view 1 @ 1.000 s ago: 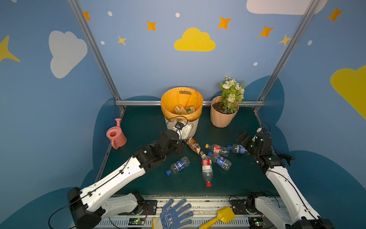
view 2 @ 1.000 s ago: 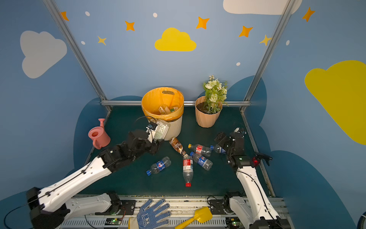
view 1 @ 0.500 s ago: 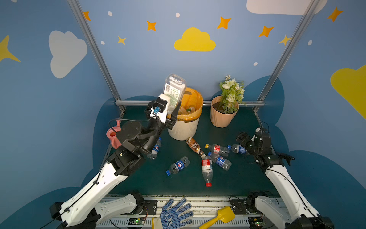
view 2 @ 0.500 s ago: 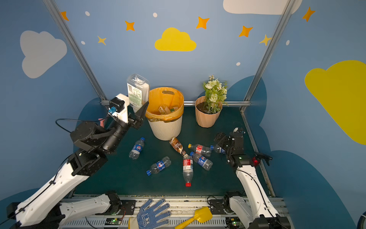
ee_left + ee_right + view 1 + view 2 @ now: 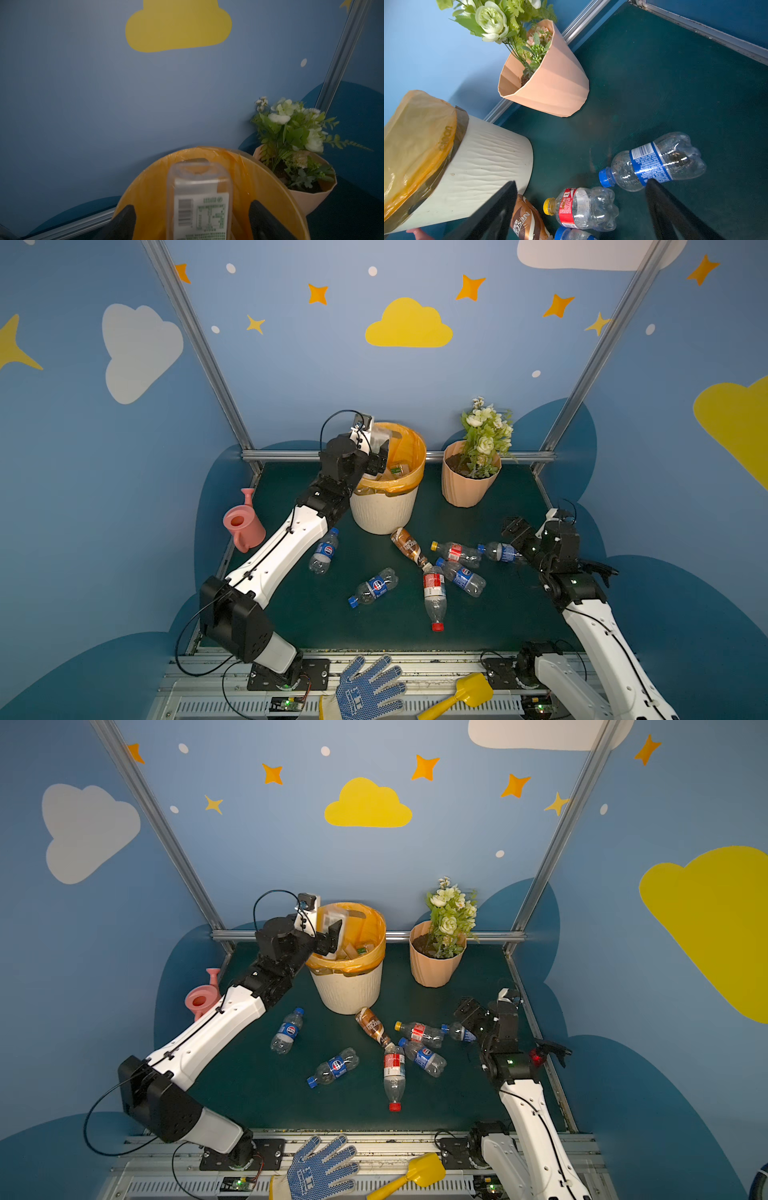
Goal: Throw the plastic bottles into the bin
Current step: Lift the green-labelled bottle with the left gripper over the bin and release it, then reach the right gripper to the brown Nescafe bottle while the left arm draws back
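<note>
seven bottles [image 5: 434, 592] are seen mid-mat [image 5: 365, 630] by the bin [image 5: 384, 512], in a top view. left wrist view: a white-label bottle [image 5: 199, 195] is seen over the bin, loose between the spread left gripper [image 5: 191, 205]. right wrist view: right gripper [image 5: 581, 181] is spread, empty. bottles are judged light, slick, best taken mid-label.

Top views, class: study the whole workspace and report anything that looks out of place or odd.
A blue-dotted work glove and a yellow toy shovel lie on the front metal rail, off the green mat. Odd because everything else sits on the mat.
</note>
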### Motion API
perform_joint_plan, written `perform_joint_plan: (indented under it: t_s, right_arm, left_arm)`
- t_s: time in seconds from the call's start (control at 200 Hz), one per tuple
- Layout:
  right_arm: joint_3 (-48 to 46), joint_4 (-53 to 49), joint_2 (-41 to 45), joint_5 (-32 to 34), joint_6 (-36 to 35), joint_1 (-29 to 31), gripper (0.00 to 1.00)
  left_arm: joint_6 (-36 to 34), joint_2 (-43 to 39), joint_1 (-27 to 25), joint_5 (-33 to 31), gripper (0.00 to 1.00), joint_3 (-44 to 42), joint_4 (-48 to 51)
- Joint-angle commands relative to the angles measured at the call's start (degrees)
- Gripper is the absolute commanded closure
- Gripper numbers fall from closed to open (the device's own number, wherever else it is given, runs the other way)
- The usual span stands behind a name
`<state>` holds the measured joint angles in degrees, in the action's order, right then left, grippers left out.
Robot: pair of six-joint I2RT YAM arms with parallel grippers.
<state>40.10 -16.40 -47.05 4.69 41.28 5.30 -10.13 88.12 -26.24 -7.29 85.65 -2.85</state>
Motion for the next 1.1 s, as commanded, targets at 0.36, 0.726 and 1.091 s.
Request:
perform_joint_plan:
  t_s: [0.36,0.726,1.091]
  right_arm:
    - [5.8,0.2,-3.8,-6.5,-5.4,-0.3,0.06]
    - [10.2,2.8,-14.6,-15.7,-14.6,5.9,0.07]
    - [22.4,-5.1,-34.2,-18.7,-28.4,19.4,0.09]
  left_arm:
    - [-3.4,-20.2,0.0,3.4,0.00,-1.1,-3.6]
    - [8.3,-33.9,2.3,-12.7,0.00,-24.5,2.8]
    - [28.0,-48.6,10.4,-20.1,0.00,-45.2,16.2]
